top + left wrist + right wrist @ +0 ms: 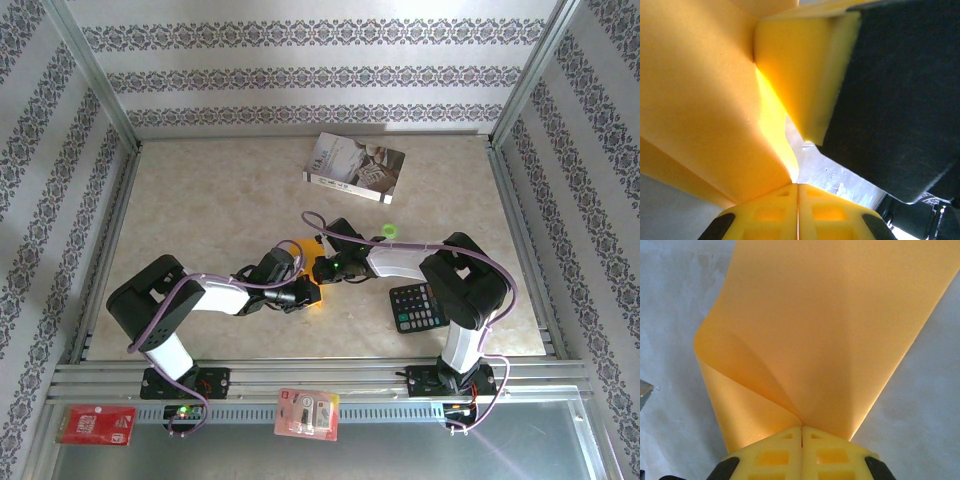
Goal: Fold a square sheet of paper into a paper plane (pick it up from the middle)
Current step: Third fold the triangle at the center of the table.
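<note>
Yellow-tipped right gripper (801,429) pinches the thin orange-yellow square sheet of paper (830,330), and the left gripper (798,186) pinches it too. The sheet curls, seemingly lifted, near the middle of the worktop (220,190). Light, limp and crease-prone, so grip near the fold.

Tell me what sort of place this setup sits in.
Likely a robot test booth, not a home: metal frame rails edge a marble-look table, patterned panel walls box it in, and props like a book and calculator lie about.
</note>
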{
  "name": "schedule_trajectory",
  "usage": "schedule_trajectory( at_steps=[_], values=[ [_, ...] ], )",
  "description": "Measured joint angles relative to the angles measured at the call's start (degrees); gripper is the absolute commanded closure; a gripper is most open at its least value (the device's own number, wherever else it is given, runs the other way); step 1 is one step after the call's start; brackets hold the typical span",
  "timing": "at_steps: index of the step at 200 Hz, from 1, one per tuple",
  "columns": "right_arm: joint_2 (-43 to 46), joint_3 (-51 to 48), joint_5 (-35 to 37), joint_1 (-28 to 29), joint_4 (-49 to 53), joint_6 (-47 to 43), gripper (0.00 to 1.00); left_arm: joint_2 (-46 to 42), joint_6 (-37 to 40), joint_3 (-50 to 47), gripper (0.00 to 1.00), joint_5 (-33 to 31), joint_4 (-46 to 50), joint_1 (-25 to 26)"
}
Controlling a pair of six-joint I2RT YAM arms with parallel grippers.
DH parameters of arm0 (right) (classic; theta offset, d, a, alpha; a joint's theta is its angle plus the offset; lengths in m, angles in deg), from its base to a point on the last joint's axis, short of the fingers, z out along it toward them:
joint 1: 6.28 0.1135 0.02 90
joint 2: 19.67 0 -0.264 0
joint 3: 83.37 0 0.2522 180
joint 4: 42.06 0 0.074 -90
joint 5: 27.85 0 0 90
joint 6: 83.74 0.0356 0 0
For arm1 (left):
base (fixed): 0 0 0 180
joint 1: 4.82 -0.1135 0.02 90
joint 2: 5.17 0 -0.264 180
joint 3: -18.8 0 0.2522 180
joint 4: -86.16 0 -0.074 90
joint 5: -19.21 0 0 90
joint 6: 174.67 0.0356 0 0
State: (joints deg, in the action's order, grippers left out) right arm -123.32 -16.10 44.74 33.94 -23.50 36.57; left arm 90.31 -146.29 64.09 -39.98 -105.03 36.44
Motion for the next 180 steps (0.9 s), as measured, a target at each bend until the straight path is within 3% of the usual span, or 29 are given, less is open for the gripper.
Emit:
schedule_trajectory(
  at_steps=[180],
  values=[
    [0.00,0.00,0.00,0.00,-0.11,-0.02,1.00,-2.32,0.48,0.90,0.92,0.17,2.23,0.24]
  ],
)
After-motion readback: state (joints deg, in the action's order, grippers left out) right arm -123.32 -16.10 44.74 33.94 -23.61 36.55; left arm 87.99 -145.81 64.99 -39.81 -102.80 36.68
